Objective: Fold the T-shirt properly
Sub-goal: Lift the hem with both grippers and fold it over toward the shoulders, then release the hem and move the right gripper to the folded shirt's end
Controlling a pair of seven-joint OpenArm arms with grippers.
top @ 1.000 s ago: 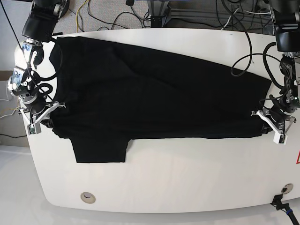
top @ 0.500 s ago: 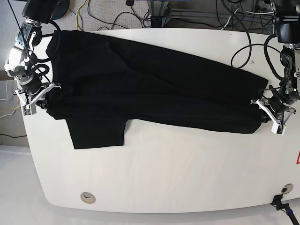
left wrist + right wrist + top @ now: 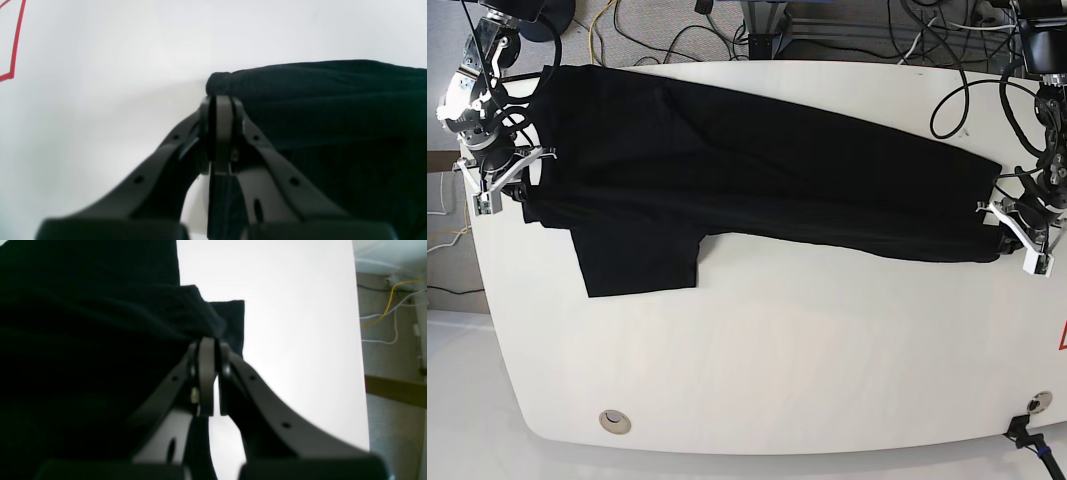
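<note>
Both grippers, left gripper (image 3: pixel 1019 228) and right gripper (image 3: pixel 505 178), pinch T-shirt (image 3: pixel 757 190) edges closed; I'd keep tension even, lowering together.

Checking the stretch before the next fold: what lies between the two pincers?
In the base view, only the T-shirt spans from the right pincer to the left pincer, both clamped on it.
</note>
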